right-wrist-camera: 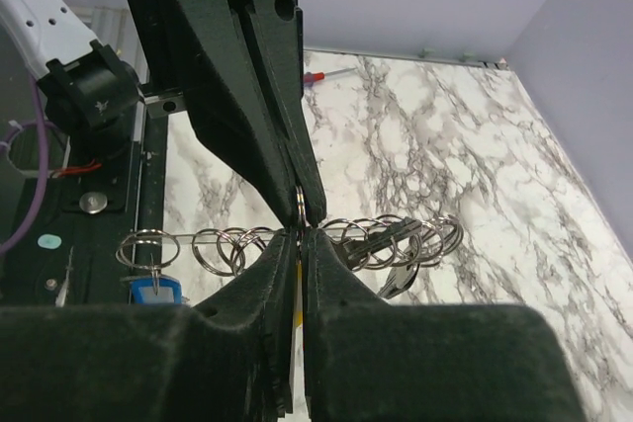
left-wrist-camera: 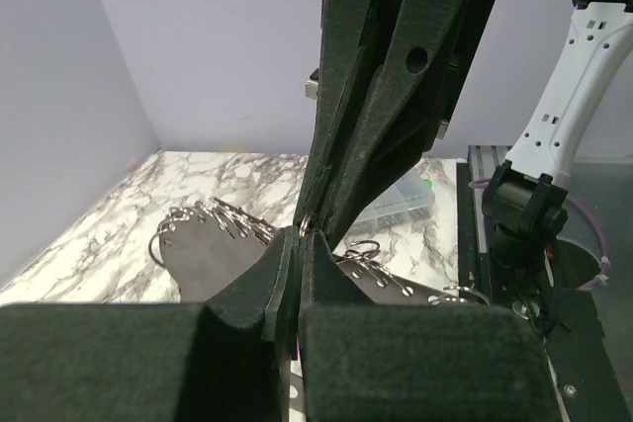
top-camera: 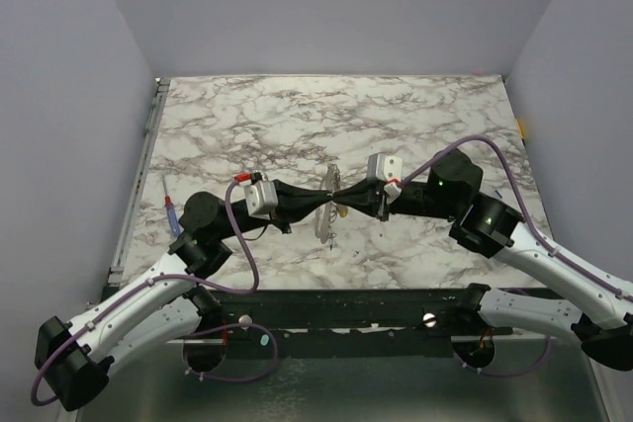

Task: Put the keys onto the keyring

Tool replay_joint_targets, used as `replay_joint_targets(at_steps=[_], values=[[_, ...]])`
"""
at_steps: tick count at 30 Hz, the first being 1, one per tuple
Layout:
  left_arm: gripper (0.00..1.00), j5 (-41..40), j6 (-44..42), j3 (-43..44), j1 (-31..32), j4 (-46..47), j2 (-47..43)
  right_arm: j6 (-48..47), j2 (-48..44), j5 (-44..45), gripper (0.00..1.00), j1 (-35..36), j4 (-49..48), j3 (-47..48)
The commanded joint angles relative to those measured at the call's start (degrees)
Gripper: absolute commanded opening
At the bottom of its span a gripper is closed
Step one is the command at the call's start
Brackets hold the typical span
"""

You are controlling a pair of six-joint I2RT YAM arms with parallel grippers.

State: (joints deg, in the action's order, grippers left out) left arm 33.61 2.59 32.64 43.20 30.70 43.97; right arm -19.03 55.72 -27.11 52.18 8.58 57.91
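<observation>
Squarely over the middle of the marble worktop (top-camera: 415, 116), the keyring (right-wrist-camera: 376, 239) shows as a string of linked split rings. It stretches crosswise past the spot where the two claws meet tip to tip. A blue-tagged key (right-wrist-camera: 153, 292) hangs from the end of the string nearer the arm bases. A dark key (right-wrist-camera: 401, 279) dangles under the rings bunched at the far end. From above, a yellowish key (top-camera: 341, 211) shows just beneath the right claw's tips.

The left claw (left-wrist-camera: 300, 244) is fully closed, and its tips pinch one ring of the keyring. The right claw (right-wrist-camera: 300, 244) faces it, touching or nearly so. Its jaws are drawn almost together, leaving only a thin slit with a sliver of yellow in it. What it grips there, if anything, I cannot tell.

Both arms reach inward from their bases at the near edge. Their elbows are bent outward and their forearms are held high and roughly level, so the two wrists point straight at each other along one line. A thin red-and-blue stick (top-camera: 172, 211) lies near the left edge of the worktop, well apart from the claws.
</observation>
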Motion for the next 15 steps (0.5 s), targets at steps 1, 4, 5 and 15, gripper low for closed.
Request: replay_joint_targets(at_steps=[1, 4, 5, 15], values=[[0.0, 1.2, 0.9, -0.1, 0.2, 3.1, -1.0, -0.3, 1.0, -1.2, 0.05, 0.4, -1.4, 0.4], [0.0, 1.0, 1.1, -0.2, 0.3, 3.1, -1.3, -0.4, 1.0, -1.3, 0.01, 0.4, -1.1, 0.4], [0.0, 0.8, 1.1, -0.2, 0.3, 3.1, -1.4, -0.5, 0.9, -1.3, 0.01, 0.4, -0.9, 0.5], [0.51, -3.0, 1.2, -0.2, 0.3, -2.6, -4.6, -4.3, 1.6, 1.7, 0.01, 0.4, 6.5, 3.7]])
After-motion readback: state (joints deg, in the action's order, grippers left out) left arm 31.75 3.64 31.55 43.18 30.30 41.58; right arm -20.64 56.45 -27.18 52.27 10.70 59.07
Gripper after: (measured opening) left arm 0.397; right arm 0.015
